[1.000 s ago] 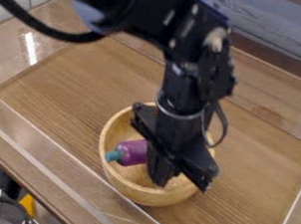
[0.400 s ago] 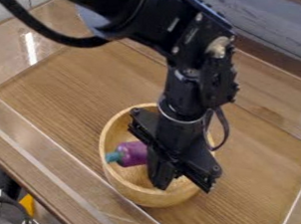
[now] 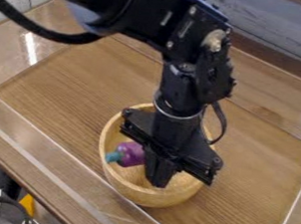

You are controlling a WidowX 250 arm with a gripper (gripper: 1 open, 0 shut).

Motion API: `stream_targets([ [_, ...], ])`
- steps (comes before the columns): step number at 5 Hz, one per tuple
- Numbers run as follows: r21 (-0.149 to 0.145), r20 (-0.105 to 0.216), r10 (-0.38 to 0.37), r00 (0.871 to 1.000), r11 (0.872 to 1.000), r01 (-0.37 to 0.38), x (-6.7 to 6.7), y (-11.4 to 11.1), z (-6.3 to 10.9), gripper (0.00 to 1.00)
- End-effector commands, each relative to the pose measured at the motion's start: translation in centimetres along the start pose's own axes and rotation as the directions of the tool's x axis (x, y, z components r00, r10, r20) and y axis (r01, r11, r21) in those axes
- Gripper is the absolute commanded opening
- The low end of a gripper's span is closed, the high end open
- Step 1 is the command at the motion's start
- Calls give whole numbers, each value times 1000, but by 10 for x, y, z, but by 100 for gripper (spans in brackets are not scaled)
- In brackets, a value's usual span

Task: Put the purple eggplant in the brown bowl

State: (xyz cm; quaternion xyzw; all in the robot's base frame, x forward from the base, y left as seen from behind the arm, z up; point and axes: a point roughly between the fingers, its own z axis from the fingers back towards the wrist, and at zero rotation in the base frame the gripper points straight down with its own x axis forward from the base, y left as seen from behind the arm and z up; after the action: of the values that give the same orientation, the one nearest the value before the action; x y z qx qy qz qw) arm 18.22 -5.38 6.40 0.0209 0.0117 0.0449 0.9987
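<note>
Pincer: gripper points down inside the brown bowl, clenched, nothing visibly grasped.
Eggplant: the purple eggplant lies in the bowl, at the gripper's 9 o'clock.

A single robot arm is showing in glossy black from end to end, its casing catching pale highlights from the lighting. Thick rounded segments are joining at bulky cylindrical joints, and one joint is carrying a small pale round spot, perhaps a screw or cap, though it is too blurred to tell. A thin black cable is looping out beside the narrower column-like wrist section. Another dark cable is trailing off the upper segment, away from the wrist. Below the wrist, the gripper is appearing as a boxy black block with angular edges; its fingers are too dark to make out.
</note>
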Motion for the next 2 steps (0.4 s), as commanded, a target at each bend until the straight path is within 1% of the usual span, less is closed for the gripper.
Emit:
stream_targets([
  [1,-11,24,75,997,997,-74,8,-4,6,0],
  [2,-9,24,60,998,998,-59,12,3,5,0],
])
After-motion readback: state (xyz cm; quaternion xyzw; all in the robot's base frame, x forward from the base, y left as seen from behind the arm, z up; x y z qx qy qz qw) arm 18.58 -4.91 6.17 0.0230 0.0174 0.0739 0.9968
